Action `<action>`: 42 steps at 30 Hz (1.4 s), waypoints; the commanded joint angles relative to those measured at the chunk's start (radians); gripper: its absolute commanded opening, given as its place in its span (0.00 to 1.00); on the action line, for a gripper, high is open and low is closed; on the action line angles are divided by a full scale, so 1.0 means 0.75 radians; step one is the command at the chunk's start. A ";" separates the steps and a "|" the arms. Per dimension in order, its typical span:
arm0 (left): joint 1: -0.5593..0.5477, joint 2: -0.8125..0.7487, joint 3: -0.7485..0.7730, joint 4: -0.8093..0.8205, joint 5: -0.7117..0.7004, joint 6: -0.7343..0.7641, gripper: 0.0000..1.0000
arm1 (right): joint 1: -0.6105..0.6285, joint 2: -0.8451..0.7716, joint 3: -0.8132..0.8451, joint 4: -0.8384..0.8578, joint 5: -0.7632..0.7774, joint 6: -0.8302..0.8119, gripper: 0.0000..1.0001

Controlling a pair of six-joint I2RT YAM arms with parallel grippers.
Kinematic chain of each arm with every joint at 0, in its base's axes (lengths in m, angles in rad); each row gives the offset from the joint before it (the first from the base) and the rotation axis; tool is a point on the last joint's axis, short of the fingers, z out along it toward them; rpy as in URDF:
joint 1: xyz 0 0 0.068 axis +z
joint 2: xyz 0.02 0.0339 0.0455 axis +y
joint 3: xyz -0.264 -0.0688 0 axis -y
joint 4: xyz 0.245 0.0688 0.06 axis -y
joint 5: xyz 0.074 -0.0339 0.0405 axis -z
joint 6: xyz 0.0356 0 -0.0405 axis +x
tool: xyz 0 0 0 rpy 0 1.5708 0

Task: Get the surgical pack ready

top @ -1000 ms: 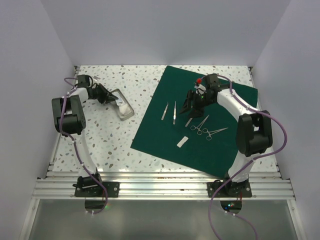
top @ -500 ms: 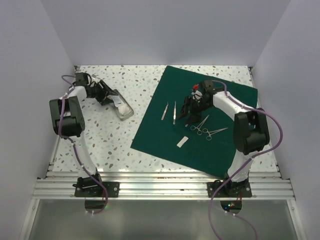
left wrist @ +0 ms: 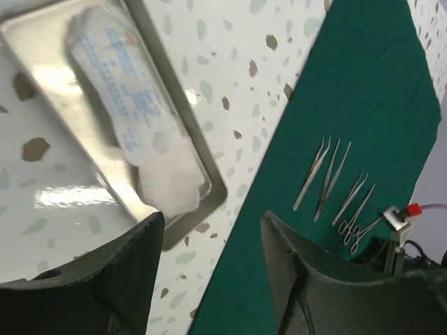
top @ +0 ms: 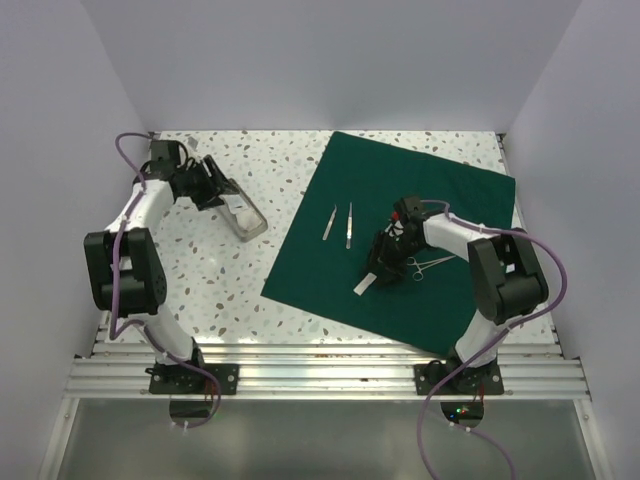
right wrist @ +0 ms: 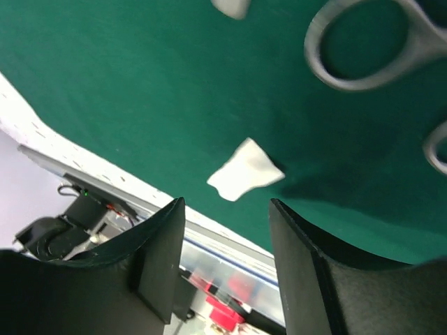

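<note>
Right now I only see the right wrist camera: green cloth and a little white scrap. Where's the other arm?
Observer: The left gripper hangs open by a metal tray on the bare table, off the cloth.
Operator: Is anything in the tray?
Observer: A white packet lies in it.
Operator: What's beside my gripper?
Observer: Two tweezers lie on the green cloth, to the left of the right gripper.
</note>
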 commanded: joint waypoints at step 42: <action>-0.574 -0.046 -0.261 0.586 0.750 -0.058 0.74 | 0.000 -0.013 0.295 0.334 -0.317 -0.087 0.00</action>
